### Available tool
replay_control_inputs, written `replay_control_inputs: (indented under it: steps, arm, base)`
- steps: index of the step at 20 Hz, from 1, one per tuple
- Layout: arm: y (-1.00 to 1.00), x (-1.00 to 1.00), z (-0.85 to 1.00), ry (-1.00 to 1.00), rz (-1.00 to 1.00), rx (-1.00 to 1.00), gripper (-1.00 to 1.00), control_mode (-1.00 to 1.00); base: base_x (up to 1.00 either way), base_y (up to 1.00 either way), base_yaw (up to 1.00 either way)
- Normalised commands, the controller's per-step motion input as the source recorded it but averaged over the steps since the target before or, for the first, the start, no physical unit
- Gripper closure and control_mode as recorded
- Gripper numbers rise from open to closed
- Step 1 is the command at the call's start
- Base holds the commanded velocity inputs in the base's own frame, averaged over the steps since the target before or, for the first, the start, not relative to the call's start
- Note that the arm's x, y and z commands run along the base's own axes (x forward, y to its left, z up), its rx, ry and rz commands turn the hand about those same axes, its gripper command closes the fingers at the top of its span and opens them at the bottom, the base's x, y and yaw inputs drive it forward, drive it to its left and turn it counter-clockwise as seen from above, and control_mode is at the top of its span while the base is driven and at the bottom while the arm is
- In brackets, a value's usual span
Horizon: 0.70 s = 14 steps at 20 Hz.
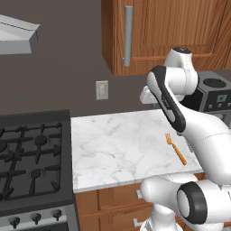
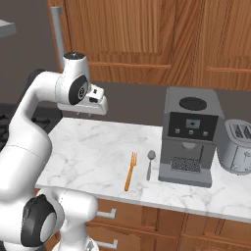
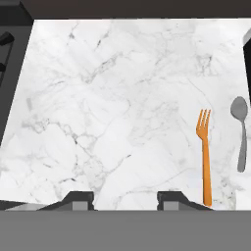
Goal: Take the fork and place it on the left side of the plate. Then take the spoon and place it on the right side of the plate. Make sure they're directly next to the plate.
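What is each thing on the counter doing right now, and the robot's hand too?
fork: lying flat on the counter, untouched.
spoon: lying flat beside the fork, apart from it.
end effector: up over bare counter, jaws apart, holding nothing.
coffee machine: standing upright by the spoon.
toaster: upright, slots empty.

Even, diffuse rendered light falls across all views, bright on the marble bench [image 1: 117, 149] and dimmer on the grey wall [image 1: 67, 54]. Shadows are faint and soft beneath the fork [image 3: 205, 152]. No glare or edge distortion; resolution is low, edges slightly soft.
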Motion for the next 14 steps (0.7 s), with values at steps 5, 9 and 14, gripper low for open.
replay_control_inputs:
  steps: [5,9,14]
  arm:
    - [0.00,0.00,0.00,0.00,0.00,-0.01,-1.00,-1.00]
    - [0.00,0.00,0.00,0.00,0.00,0.00,-1.00,-1.00]
    - [0.00,0.00,0.00,0.00,0.00,0.00,-1.00,-1.00]
  base:
    - [0.00,0.00,0.00]
    - [0.00,0.00,0.00]
    - [0.00,0.00,0.00]
